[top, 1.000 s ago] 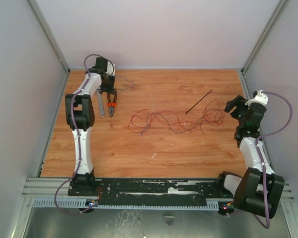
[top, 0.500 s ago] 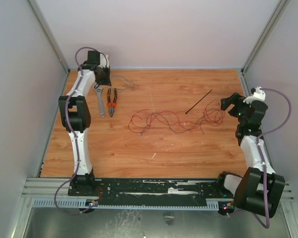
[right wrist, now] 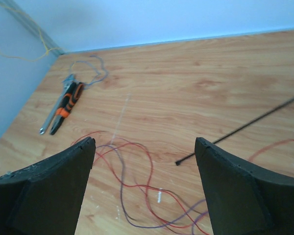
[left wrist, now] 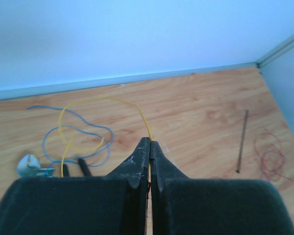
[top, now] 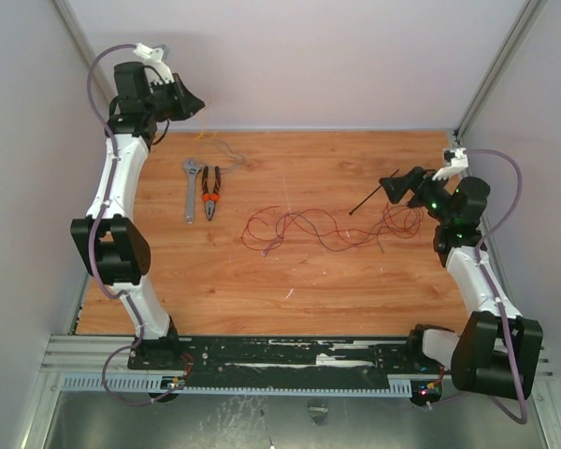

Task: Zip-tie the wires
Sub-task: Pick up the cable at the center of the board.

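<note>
The wires, thin red and grey-purple strands, lie looped across the middle of the wooden table; they also show in the right wrist view. The zip tie, a straight black strip, lies at an angle right of centre, and shows in the right wrist view and the left wrist view. My right gripper is open and empty, hovering over the zip tie's far end and the wires' right loops. My left gripper is raised high at the back-left corner, shut on a thin yellow wire that runs between its jaws.
Orange-handled pliers and a grey wrench lie side by side at the back left, seen also in the right wrist view. Loose blue wire loops with the yellow one near the back wall. Enclosure walls stand on three sides.
My left arm has lifted from beside the pliers up to the back-left corner. My right gripper has swung left over the zip tie's far end.
</note>
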